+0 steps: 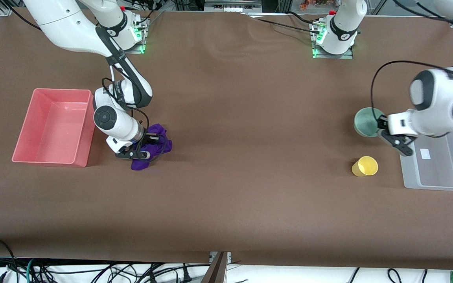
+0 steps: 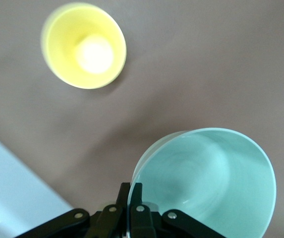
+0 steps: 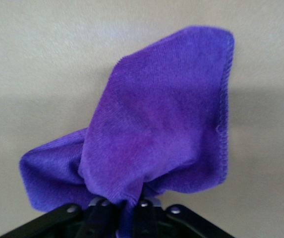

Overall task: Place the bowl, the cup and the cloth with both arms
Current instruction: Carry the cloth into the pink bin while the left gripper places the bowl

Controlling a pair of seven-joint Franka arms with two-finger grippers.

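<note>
My left gripper [image 1: 382, 126] is shut on the rim of the pale green bowl [image 1: 366, 122] and holds it tilted above the table, next to the clear bin. In the left wrist view the bowl [image 2: 211, 181] hangs from the fingertips [image 2: 136, 191]. The yellow cup [image 1: 365, 166] stands on the table, nearer to the front camera than the bowl; it also shows in the left wrist view [image 2: 85, 45]. My right gripper [image 1: 146, 146] is closing on the purple cloth [image 1: 156, 147] beside the pink bin. In the right wrist view the cloth [image 3: 151, 139] lies on the table as the fingers close on it.
A pink bin [image 1: 55, 126] stands at the right arm's end of the table. A clear plastic bin [image 1: 439, 163] stands at the left arm's end, beside the cup. The brown table [image 1: 250, 137] spreads between them.
</note>
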